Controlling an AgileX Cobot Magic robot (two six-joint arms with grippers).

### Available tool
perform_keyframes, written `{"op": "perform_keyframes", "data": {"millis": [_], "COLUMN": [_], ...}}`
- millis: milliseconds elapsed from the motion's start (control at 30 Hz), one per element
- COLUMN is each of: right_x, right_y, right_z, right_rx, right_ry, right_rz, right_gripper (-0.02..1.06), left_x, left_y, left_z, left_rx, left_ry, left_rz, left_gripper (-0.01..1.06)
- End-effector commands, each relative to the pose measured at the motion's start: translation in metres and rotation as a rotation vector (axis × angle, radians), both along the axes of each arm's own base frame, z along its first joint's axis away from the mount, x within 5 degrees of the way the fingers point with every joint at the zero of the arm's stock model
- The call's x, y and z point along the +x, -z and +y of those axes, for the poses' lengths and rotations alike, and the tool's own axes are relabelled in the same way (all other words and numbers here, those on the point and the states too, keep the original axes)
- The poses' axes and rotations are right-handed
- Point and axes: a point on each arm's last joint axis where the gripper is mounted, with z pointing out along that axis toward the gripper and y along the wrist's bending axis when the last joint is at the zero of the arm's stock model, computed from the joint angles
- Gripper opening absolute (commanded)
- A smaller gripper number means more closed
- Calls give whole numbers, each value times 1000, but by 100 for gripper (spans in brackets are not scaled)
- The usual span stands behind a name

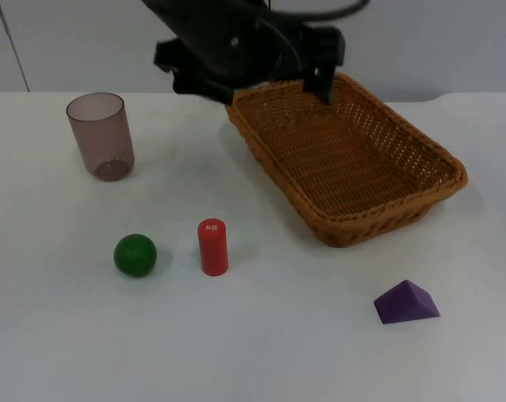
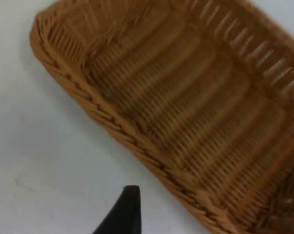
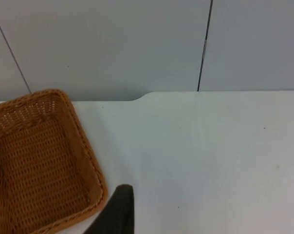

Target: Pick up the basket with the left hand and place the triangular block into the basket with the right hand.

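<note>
The woven brown basket (image 1: 353, 159) lies on the table at centre right, with nothing in it. My left gripper (image 1: 274, 88) hangs open over the basket's far end, one black finger (image 1: 324, 84) just inside the far rim. In the left wrist view the basket (image 2: 186, 112) lies close below, its rim beside the fingertip (image 2: 123, 212). The purple triangular block (image 1: 406, 302) rests on the table in front of the basket, near the right front. My right gripper (image 3: 119, 214) waits off to the right, high above the table.
A tinted plastic cup (image 1: 100, 135) stands at the back left. A green ball (image 1: 135, 255) and an upright red cylinder (image 1: 213, 246) sit left of the basket. The grey partition wall (image 3: 137, 44) closes off the table's far edge.
</note>
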Motion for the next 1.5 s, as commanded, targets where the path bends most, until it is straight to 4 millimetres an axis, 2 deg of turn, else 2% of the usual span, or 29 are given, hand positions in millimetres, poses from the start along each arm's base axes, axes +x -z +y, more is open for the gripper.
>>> {"op": "perform_keyframes", "data": {"millis": [0,233,367,400,533,667,767,933,1167,1233,1267,1300,1333,1400,1433,1467], "right_x": [-1,-1,-1,-1,-2,-2,-2,-2,-2,-2,-2,-2,-2,-2,-2,-3], "right_y": [-3,-3,-3,-3,-3,-3,-3,-3,-2,-2,-3,-3,-3,-3,-3,-4], "right_z": [-1,-1,-1,-1,-1,-1,-1,-1,-1,-1,-2,-2,-3,-4,-4,-4], "right_rx": [10,14,34,34,31,29,27,0,-21,-26,-39,-39,-53,-68,-68,-68], "right_ry": [6,8,18,18,20,18,19,6,-4,-3,0,0,4,8,8,8], "right_rz": [-8,-4,-5,-5,-3,-3,-3,-2,2,2,1,1,0,-1,-1,-5], "right_gripper": [104,104,104,104,104,104,104,104,104,104,104,104,104,104,104,104], "left_x": [9,32,45,45,57,66,68,64,62,61,61,61,61,61,61,61], "left_y": [11,29,53,53,83,86,86,102,105,105,105,105,105,106,106,108], "left_z": [-2,12,8,8,0,-5,-17,-26,-33,-33,-33,-33,-33,-33,-33,-33], "left_rx": [-1,-112,-131,-131,-133,-149,-172,-164,-187,-192,-192,-192,-193,-197,-197,-203], "left_ry": [-35,-243,-300,-300,-390,-409,-406,-446,-461,-471,-471,-471,-473,-483,-483,-497], "left_rz": [36,106,159,159,269,276,275,335,341,347,347,347,348,353,353,360], "left_gripper": [105,105,105,105,105,105,105,105,103,95,86,86,71,53,53,46]}}
